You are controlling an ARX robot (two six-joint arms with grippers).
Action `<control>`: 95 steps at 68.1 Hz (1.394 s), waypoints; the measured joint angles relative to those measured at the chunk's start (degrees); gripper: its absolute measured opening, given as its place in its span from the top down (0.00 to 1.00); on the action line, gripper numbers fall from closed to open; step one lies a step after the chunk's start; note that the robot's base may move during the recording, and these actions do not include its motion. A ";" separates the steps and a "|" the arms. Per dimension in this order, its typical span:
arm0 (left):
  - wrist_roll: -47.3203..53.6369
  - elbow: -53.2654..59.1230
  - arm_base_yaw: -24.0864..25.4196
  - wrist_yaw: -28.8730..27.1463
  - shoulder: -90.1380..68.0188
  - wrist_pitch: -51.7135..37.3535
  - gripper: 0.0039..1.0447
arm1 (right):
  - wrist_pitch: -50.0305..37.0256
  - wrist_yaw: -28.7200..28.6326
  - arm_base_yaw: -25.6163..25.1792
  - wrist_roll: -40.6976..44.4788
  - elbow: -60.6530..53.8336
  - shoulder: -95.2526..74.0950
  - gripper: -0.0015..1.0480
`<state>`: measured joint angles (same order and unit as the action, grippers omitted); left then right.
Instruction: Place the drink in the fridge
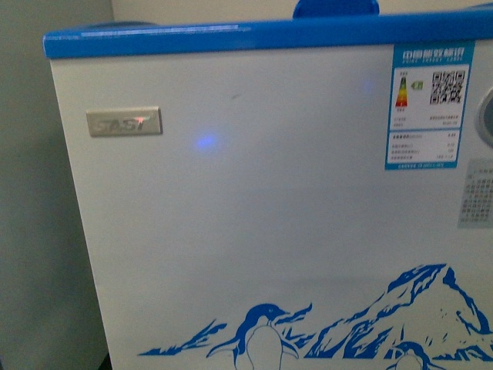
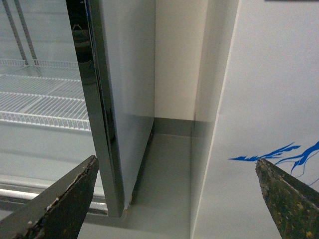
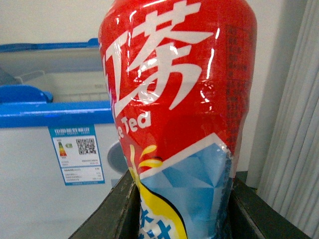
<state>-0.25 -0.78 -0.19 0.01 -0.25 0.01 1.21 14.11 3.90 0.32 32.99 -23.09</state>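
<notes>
Only the right wrist view is showing the drink (image 3: 174,99): the right gripper (image 3: 182,211) is clamping its lower part, upright, and it is blocking much of the fridge (image 3: 30,149) behind, beside the energy label (image 3: 79,154). The left gripper (image 2: 175,164) is hanging spread wide and empty beside the fridge, with a display fridge (image 2: 129,74) across a narrow strip of floor (image 2: 164,169). The front view is showing only the fridge's face, with the rim (image 1: 231,35) above and the penguin (image 1: 262,335) below.

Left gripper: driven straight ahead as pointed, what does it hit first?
The open left gripper points into the gap between the glass-door fridge and the white cooler. Way looks free until the floor or back wall; depth is unclear.
</notes>
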 joint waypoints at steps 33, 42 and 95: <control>0.00 0.00 0.00 0.02 0.00 0.00 0.08 | 0.00 0.00 0.00 0.20 0.00 0.00 0.65; 0.02 0.00 0.00 0.04 0.00 0.00 0.08 | 0.00 0.02 0.00 0.24 0.02 0.00 0.65; 9.94 -36.61 -1.51 29.94 -69.11 -28.30 0.08 | 0.00 0.04 0.11 0.42 0.00 0.00 0.65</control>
<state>9.69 -37.39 -1.69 29.95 -69.36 -28.29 1.21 14.15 4.01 0.73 32.99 -23.09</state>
